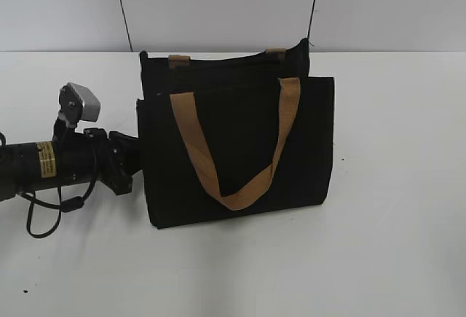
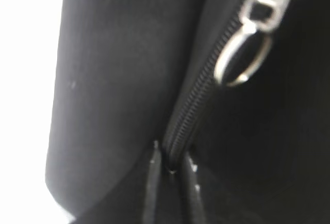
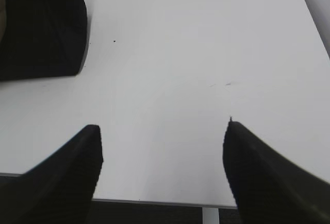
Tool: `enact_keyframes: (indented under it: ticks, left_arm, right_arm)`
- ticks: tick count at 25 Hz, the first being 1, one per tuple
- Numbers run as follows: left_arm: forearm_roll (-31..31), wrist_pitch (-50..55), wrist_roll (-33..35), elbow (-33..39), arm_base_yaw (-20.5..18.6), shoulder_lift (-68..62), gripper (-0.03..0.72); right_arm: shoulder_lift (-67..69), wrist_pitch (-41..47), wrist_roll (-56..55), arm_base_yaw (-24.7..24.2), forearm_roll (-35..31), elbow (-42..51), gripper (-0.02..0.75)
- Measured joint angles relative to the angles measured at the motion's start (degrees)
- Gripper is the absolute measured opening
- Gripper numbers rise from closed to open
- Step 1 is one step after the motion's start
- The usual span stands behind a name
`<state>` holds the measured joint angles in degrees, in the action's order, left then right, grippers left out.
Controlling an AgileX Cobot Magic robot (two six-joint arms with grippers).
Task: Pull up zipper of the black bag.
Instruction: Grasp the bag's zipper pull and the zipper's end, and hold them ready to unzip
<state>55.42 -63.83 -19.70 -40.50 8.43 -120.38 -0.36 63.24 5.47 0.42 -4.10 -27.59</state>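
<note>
Exterior view shows us the white table (image 1: 393, 259) filling the frame, and at its centre the black bag (image 1: 233, 149), standing upright with one tan strap handle (image 1: 240, 149) hanging down its near face. We judge it stands this way so its left end is open to our left arm (image 1: 58, 164), which lies low and horizontal at the left middle of the frame, wrist pushed against the bag's left side.

In the left wrist view the left gripper (image 2: 170, 170) sits at bottom centre, its two thin fingers (image 2: 152, 183) nearly together and pinching the end of the zipper (image 2: 196, 105). That hold probably anchors the fabric so the slider can run without the bag sliding. The zipper's teeth climb from the pinch toward the upper right of the frame, where the silvery pull tab (image 2: 263, 7) and its ring (image 2: 242, 62) hang, well apart from the fingers.

In the right wrist view the right gripper (image 3: 162, 172) hovers over bare table with its fingers spread wide, holding nothing; only a corner of the bag shows at upper left
</note>
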Motion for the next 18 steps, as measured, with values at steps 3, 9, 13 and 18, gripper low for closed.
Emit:
enact_keyframes:
  ticks: [3,9,13,18]
  left_arm:
    - [0.0,0.3,0.0,0.0,0.0,-0.1,0.038]
    - [0.0,4.6,0.0,0.0,0.0,6.6,0.037]
    - [-0.4,11.3,-3.1,0.0,0.0,14.8,0.037]
    - [0.5,19.2,-8.1,0.0,0.0,24.8,0.037]
  right_arm:
    - [0.0,0.0,0.0,0.0,0.0,0.0,0.557]
    - [0.0,0.0,0.0,0.0,0.0,0.0,0.557]
    - [0.0,0.0,0.0,0.0,0.0,0.0,0.557]
    - [0.0,0.0,0.0,0.0,0.0,0.0,0.557]
